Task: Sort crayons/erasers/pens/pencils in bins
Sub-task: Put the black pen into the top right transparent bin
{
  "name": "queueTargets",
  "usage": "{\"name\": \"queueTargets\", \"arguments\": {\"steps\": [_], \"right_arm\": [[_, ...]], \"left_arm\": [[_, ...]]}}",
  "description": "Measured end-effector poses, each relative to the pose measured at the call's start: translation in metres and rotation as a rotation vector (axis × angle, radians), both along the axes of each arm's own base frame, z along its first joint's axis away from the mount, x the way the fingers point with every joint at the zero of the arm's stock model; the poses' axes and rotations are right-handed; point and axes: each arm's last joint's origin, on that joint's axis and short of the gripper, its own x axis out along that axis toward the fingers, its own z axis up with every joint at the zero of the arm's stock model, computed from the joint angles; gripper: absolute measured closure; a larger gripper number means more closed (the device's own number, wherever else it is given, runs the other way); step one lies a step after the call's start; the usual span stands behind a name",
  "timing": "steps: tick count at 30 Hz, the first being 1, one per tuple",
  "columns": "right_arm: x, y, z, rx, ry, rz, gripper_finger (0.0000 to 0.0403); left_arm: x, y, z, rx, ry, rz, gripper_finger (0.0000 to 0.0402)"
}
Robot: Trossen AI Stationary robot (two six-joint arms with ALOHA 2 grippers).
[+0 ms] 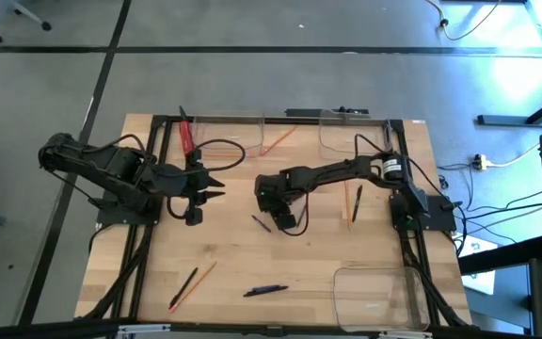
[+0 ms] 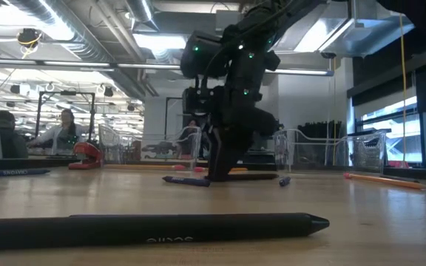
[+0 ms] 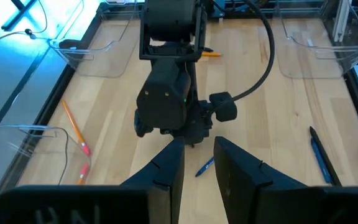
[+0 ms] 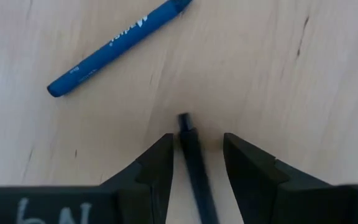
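My right gripper (image 4: pixel 196 140) (image 1: pixel 287 222) points down at mid-table, open. Its fingers stand on either side of one end of a slim dark pen (image 4: pixel 194 168) that lies flat on the wood; I see no touch. A short blue crayon (image 4: pixel 117 43) (image 1: pixel 260 222) lies just beyond it. My left gripper (image 3: pixel 199 146) (image 1: pixel 216 188) hangs above the table's left half, open with a narrow gap and nothing in it. Clear bins stand at the far edge (image 1: pixel 229 141) (image 1: pixel 356 137) and the near right corner (image 1: pixel 379 292).
An orange pencil (image 1: pixel 276 141) lies between the two far bins, and a red bar (image 1: pixel 185 135) lies by the far left frame. A pencil and a dark pen (image 1: pixel 354 202) lie right of centre. A black pen with an orange pencil (image 1: pixel 191 282) and a purple pen (image 1: pixel 264 290) lie near the front.
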Motion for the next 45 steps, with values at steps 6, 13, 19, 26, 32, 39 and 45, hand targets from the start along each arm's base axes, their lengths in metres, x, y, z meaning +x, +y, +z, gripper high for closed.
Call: {"name": "queueTargets", "arguments": {"steps": [6,13,19,26,32,39,45], "right_arm": [[0.0,0.0,-0.001,-0.002,0.002,0.003,0.0261],[0.0,0.0,-0.002,-0.009,0.002,0.025,0.0317],[0.0,-0.001,-0.002,-0.003,0.002,0.024,0.036],[0.001,-0.001,-0.002,0.005,-0.002,-0.004,0.036],[0.001,-0.001,-0.001,0.007,-0.01,-0.01,0.0346],[-0.005,-0.004,0.009,0.096,0.006,-0.073,0.0351],[-0.01,-0.01,0.026,0.098,0.017,-0.094,0.0351]], "left_arm": [[0.0,0.0,0.0,0.005,-0.005,0.007,0.0321],[0.0,0.0,0.0,0.011,-0.007,0.016,0.0321],[0.0,0.001,0.0,0.012,-0.008,0.017,0.0321],[0.0,0.001,0.0,0.012,-0.008,0.017,0.0321],[0.0,0.001,0.0,0.012,-0.008,0.017,0.0321],[0.0,0.001,0.0,0.012,-0.007,0.017,0.0321],[0.0,0.001,0.0,0.013,-0.007,0.017,0.0321]]}}
